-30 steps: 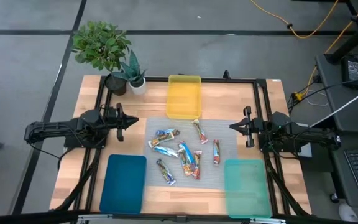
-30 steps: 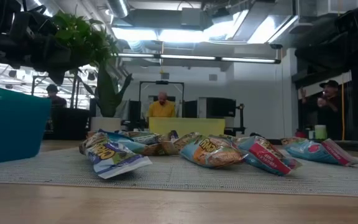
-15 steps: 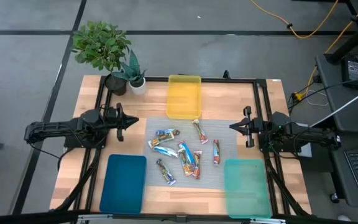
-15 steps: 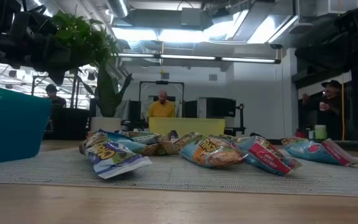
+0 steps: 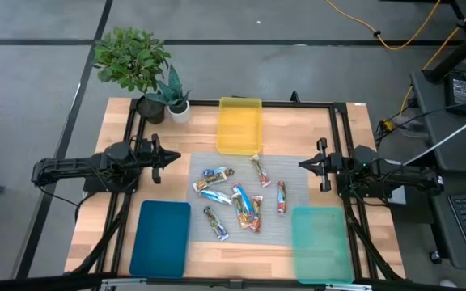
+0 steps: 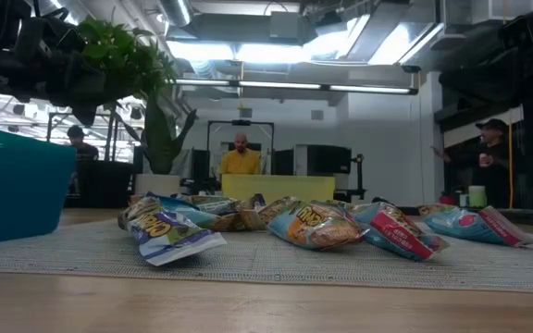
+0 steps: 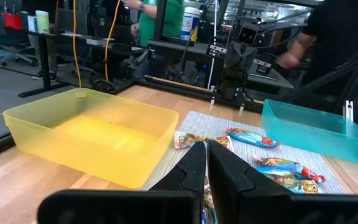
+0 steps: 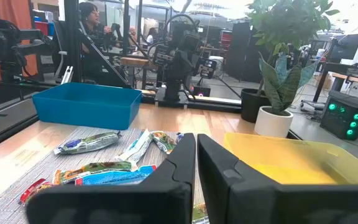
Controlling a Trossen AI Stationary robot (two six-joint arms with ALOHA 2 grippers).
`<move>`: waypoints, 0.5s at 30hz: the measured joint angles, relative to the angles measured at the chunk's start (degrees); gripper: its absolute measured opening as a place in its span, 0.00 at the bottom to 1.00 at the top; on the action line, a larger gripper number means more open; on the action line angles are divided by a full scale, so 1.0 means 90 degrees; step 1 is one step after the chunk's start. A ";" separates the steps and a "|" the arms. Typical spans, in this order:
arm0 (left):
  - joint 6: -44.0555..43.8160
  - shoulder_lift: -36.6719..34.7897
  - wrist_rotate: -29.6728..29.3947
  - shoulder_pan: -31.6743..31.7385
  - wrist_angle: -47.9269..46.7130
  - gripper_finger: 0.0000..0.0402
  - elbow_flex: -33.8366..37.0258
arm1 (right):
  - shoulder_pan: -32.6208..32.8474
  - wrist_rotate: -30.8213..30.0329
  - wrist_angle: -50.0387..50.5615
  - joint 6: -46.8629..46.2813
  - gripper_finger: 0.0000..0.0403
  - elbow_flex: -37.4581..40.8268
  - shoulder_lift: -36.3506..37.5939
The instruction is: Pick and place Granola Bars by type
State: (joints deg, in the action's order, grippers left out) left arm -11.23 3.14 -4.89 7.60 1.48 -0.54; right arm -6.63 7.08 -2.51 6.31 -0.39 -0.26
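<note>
Several granola bars (image 5: 237, 200) in shiny wrappers lie flat and scattered on a grey mat (image 5: 294, 228) in the middle of the table; they also show in the low view (image 6: 317, 225). My left gripper (image 5: 178, 157) waits shut above the mat's left edge, pointing level toward the table's right. My right gripper (image 5: 301, 164) waits shut above the mat's right edge, pointing level toward the table's left. Both are clear of the bars. The wrist views show each pair of fingers closed together, my left gripper (image 7: 206, 163) and my right gripper (image 8: 195, 155).
A yellow tray (image 5: 239, 125) stands at the far side of the mat, a dark blue tray (image 5: 161, 238) at the near left, a light teal tray (image 5: 321, 244) at the near right. Two potted plants (image 5: 148, 73) stand at the far left corner. People show in the room behind.
</note>
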 joint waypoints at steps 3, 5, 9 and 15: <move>-0.0002 0.0001 0.0000 0.0001 0.0000 0.02 -0.0001 | 0.0000 0.0000 0.0001 0.0000 0.05 0.0000 -0.0001; 0.0000 0.0000 0.0000 0.0002 0.0000 0.03 -0.0001 | 0.0000 0.0000 -0.0001 0.0002 0.05 -0.0001 -0.0001; 0.0000 0.0001 0.0000 0.0001 0.0000 0.03 -0.0001 | 0.0000 0.0001 -0.0001 0.0001 0.05 -0.0001 0.0001; -0.0002 0.0000 0.0000 0.0002 0.0000 0.02 0.0000 | 0.0000 0.0000 0.0000 0.0001 0.05 -0.0001 0.0000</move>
State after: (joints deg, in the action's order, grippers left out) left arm -11.25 3.14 -4.89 7.62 1.48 -0.54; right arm -6.63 7.08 -2.51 6.32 -0.40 -0.26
